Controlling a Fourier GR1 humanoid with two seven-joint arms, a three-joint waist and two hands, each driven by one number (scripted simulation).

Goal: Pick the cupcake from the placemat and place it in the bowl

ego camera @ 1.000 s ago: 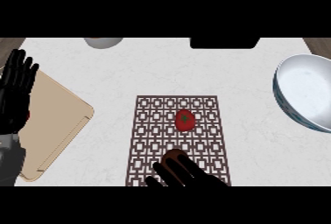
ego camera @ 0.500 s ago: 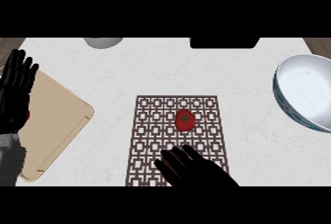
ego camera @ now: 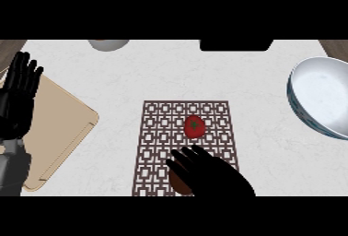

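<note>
A patterned brown placemat [ego camera: 159, 138] lies in the middle of the counter. On it sits a small red round thing with a green spot [ego camera: 195, 126]. A brown rounded thing [ego camera: 179, 182], perhaps the cupcake, shows at the mat's near edge, mostly hidden under my right hand [ego camera: 214, 177]. That hand is open, its fingers spread flat over the mat, with the tips just short of the red thing. The large white bowl [ego camera: 325, 99] with a bluish outer wall stands at the right edge, tilted toward me. My left hand [ego camera: 17, 99] rests open at the left edge, fingers up.
A tan cutting board [ego camera: 62, 131] lies at the left, partly under my left forearm. A grey cup [ego camera: 107, 44] and a black object [ego camera: 234, 44] stand along the counter's far edge.
My right hand has come further up the placemat toward the red thing and now covers most of the brown thing. The left hand has moved slightly to the right.
</note>
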